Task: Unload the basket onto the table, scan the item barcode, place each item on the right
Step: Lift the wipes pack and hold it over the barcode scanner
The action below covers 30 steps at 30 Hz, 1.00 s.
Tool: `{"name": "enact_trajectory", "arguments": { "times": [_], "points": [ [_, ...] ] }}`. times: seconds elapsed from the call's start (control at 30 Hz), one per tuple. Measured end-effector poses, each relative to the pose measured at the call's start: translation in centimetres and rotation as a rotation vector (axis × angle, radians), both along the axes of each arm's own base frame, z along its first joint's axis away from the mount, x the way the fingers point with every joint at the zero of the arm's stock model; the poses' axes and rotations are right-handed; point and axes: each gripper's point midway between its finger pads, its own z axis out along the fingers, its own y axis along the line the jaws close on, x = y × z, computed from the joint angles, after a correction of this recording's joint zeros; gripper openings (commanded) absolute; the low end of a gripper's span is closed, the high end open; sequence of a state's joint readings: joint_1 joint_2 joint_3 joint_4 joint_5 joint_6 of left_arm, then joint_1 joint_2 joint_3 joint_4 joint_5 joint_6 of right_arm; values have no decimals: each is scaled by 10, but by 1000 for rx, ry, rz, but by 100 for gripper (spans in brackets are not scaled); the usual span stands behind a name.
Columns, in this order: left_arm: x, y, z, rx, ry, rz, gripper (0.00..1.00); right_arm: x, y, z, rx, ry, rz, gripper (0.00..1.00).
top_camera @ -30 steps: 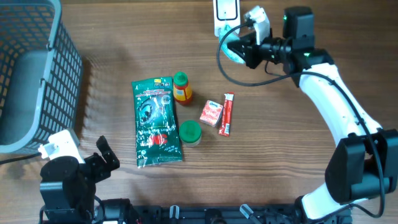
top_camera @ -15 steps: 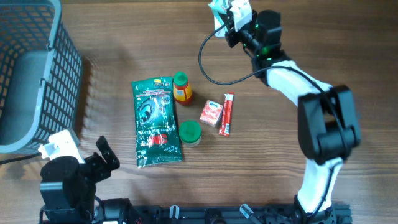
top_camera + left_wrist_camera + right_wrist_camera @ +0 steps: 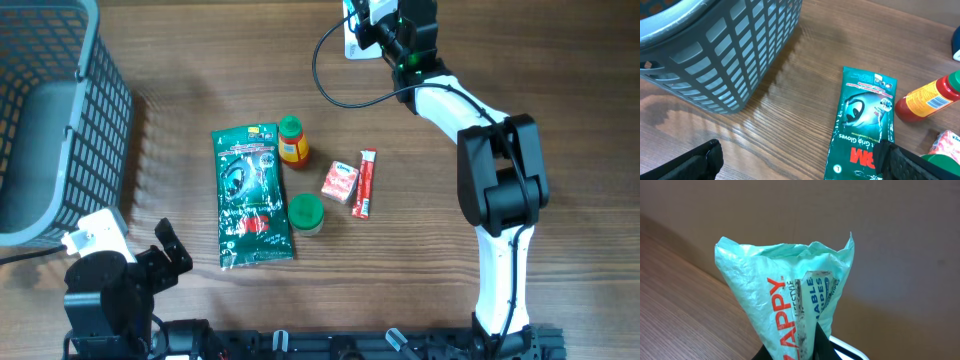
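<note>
Grey plastic basket (image 3: 105, 120) at upper left, on a wooden table (image 3: 180, 60). At centre, a green glove packet (image 3: 251, 195) lies flat. A yellow bottle (image 3: 292, 141) lies by its upper right corner and a green lid (image 3: 305, 212) is just beside its lower right. Further right, a small red-and-white packet (image 3: 340, 182) and a red sachet (image 3: 366, 184) lie side by side.

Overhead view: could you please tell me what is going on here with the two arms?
The right gripper is shut on a crinkled mint-green plastic packet, holding it up at the far edge of the table beside a white box-shaped device. The left gripper hangs open near the front edge, holding nothing. A dark green glove pouch lies flat mid-table.
</note>
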<state>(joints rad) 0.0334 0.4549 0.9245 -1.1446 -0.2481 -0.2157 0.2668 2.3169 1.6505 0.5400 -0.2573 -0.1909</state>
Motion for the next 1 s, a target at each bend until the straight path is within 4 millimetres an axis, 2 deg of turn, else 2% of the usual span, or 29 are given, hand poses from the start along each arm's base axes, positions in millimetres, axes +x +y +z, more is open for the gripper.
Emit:
{"name": "enact_trajectory", "arguments": {
  "times": [0.23, 0.57, 0.8, 1.0],
  "points": [
    [0, 0, 0, 0, 0, 0, 100, 3, -3, -22, -15, 42, -23, 4],
    [0, 0, 0, 0, 0, 0, 100, 3, -6, -31, -25, 69, -38, 4],
    [0, 0, 0, 0, 0, 0, 100, 0, -9, -46, -43, 130, -50, 4],
    [0, 0, 0, 0, 0, 0, 100, 6, -30, -52, -30, 180, -186, 4]
  ]
}}
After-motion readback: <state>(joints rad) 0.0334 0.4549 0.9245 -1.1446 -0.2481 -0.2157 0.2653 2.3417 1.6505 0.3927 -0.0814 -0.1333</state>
